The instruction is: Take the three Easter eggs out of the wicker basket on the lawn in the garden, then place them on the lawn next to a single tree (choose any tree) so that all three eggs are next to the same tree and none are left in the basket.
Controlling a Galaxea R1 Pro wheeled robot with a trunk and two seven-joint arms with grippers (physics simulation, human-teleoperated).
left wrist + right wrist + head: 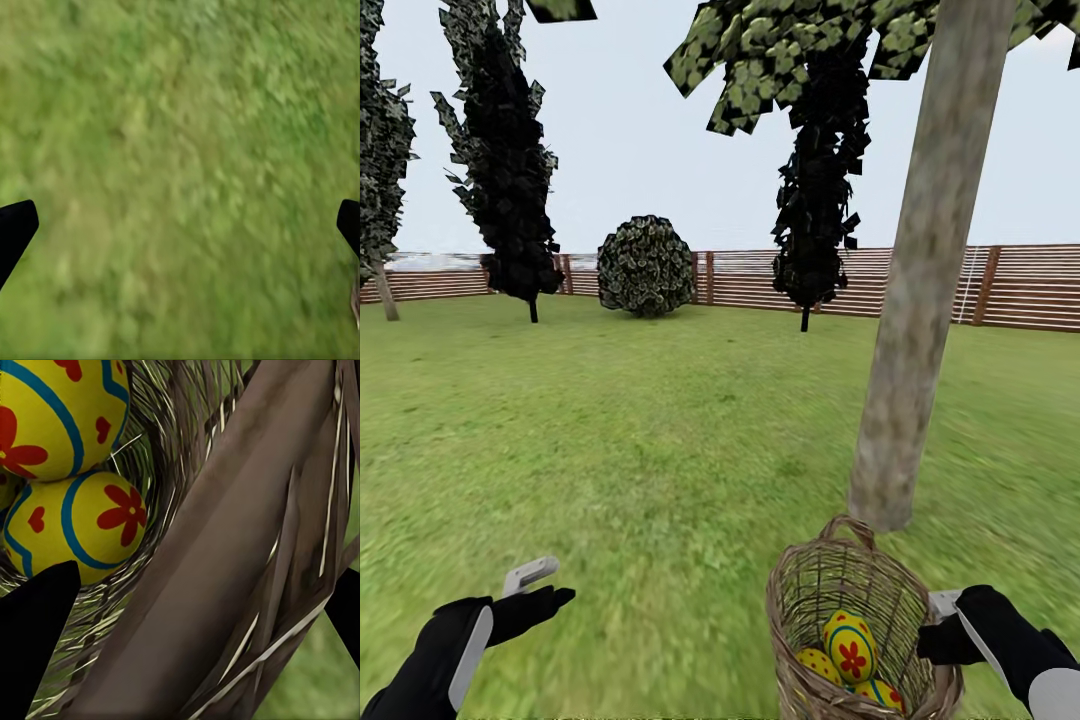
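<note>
The wicker basket [830,585] hangs tilted at the lower right of the head view, just in front of the tree [920,300] with its bare grey-brown trunk. Three yellow Easter eggs lie inside it: one [850,645] on top, one [818,663] to its left, one [880,692] lower. My right gripper [942,625] is shut on the basket's right rim. The right wrist view has the rim band [225,570] between the black fingers [34,637], with two eggs [52,412] [90,525] beyond. My left gripper [545,585] is open over the lawn [660,450], holding nothing [180,225].
Two dark cypress-like trees [510,170] [815,200] and a round bush [646,265] stand at the back before a slatted wooden fence [1020,285]. Another trunk [385,290] stands at the far left. Open grass stretches left of the tree.
</note>
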